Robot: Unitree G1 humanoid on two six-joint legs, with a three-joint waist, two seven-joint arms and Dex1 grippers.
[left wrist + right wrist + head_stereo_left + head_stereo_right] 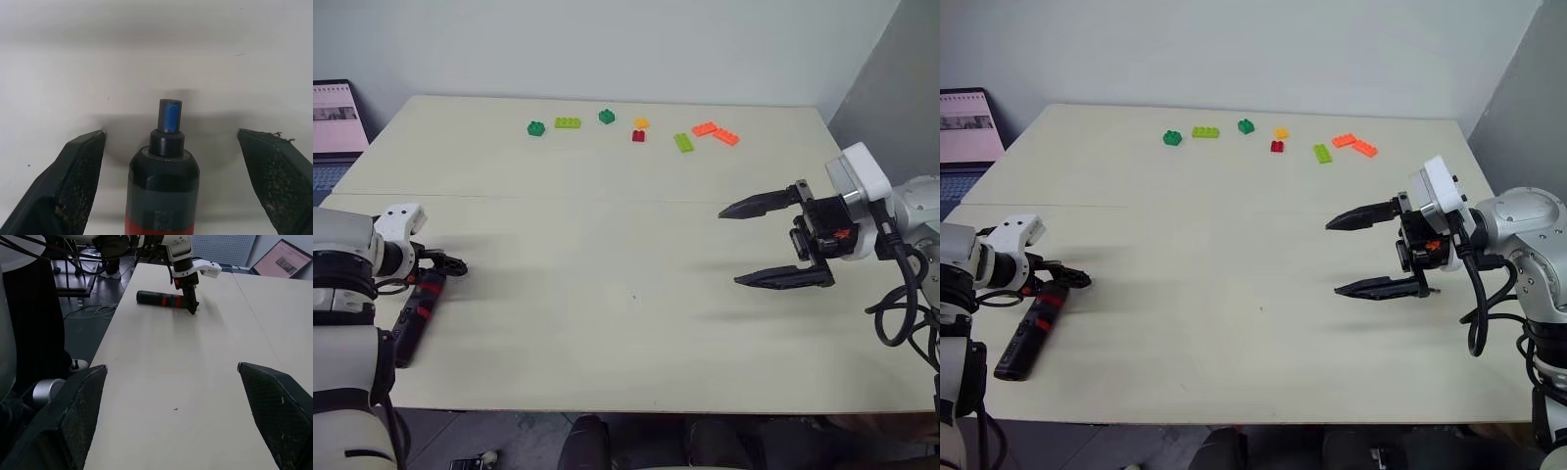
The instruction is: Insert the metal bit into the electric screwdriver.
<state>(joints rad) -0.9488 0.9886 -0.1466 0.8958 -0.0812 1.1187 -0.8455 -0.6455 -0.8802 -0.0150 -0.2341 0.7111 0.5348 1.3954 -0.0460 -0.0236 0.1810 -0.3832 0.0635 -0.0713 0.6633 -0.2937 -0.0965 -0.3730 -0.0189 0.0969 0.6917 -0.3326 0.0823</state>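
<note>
The electric screwdriver (415,315), black with a red band, lies flat on the table near its left front corner. My left gripper (171,133) hangs over the tool's tip end, open. One finger (73,176) stands on each side of the screwdriver (164,181), with gaps between them and the tool. Its short socket tip (169,116) points away along the table. My right gripper (732,247) hovers open above the table's right side, pointing left, with nothing between its fingers. Its wrist view shows the screwdriver (161,299) under the left gripper (190,307). The metal bit is out of view.
Several small toy bricks, green (568,122), red (638,136) and orange (716,132), lie along the table's far side. A laptop (335,122) stands beyond the table's left edge. A seam (607,200) crosses the tabletop.
</note>
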